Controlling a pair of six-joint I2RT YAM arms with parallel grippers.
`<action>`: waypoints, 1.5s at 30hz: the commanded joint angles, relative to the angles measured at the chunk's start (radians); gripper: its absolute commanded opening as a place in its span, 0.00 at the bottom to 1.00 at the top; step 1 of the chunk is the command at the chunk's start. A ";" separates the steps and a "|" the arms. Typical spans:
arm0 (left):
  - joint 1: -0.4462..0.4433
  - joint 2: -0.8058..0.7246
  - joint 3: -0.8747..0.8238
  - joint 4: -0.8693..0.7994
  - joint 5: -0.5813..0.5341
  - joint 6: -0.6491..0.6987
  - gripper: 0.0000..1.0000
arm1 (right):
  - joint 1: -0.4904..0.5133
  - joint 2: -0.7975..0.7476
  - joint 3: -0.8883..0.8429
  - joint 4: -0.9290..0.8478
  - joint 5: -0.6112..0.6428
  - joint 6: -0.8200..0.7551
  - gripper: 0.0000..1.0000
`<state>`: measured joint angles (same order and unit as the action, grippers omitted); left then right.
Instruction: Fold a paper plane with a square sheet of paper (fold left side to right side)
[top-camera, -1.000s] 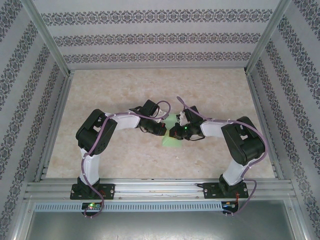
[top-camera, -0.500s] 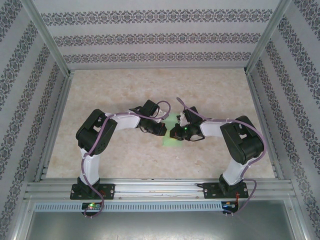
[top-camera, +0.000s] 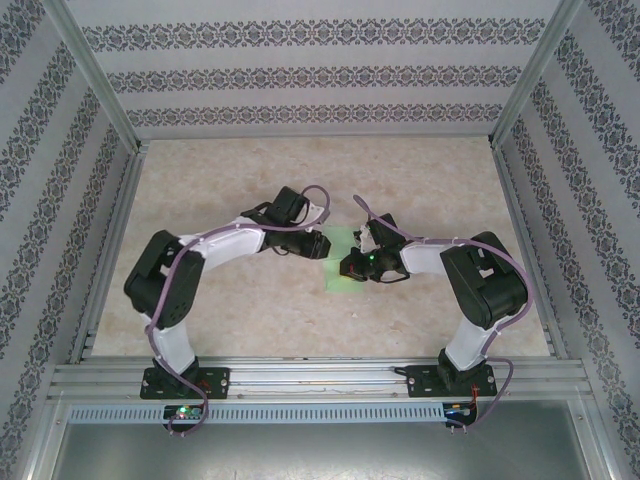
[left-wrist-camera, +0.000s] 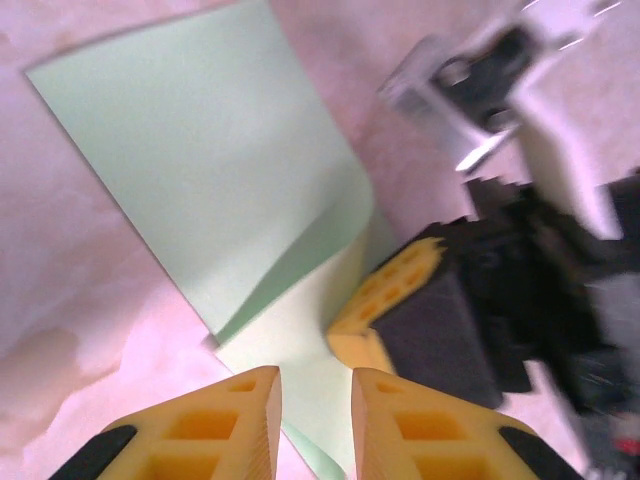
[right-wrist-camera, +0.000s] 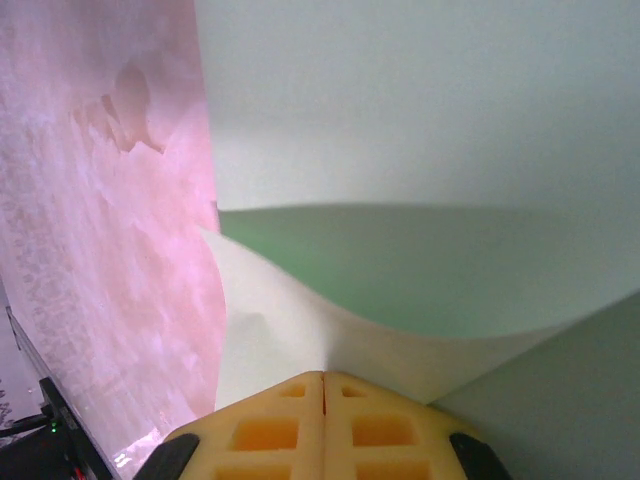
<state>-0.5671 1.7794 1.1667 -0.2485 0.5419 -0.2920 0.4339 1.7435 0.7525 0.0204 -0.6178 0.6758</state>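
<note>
The square sheet of paper is light green and lies partly folded on the table between the two arms. In the left wrist view its top layer lies flat, with one edge lifting near the right fingers. My left gripper hovers well above the lower layer, jaws a narrow gap apart with nothing between them; from above it sits at the sheet's left edge. My right gripper is shut on the curled-up edge of the paper, which bows upward from its tips. From above, the right gripper is over the sheet.
The pale mottled tabletop is bounded by patterned walls and metal rails at the near edge. The two wrists sit very close together over the sheet. Cables loop over both forearms.
The left arm has raised its wrist. Its jaws have parted a little, off the paper. The right gripper has stayed shut in place.
</note>
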 joint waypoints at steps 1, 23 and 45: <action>0.011 -0.065 -0.068 -0.042 0.035 -0.097 0.24 | -0.001 0.007 -0.027 -0.025 0.027 -0.004 0.00; -0.103 0.017 -0.190 0.202 0.203 -0.376 0.16 | 0.008 0.013 -0.028 -0.025 0.024 -0.002 0.00; -0.102 0.123 -0.107 0.102 0.127 -0.274 0.15 | 0.007 0.013 -0.019 -0.046 0.029 -0.013 0.00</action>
<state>-0.6613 1.8797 1.0286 -0.1047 0.6956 -0.6071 0.4347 1.7435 0.7494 0.0273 -0.6197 0.6754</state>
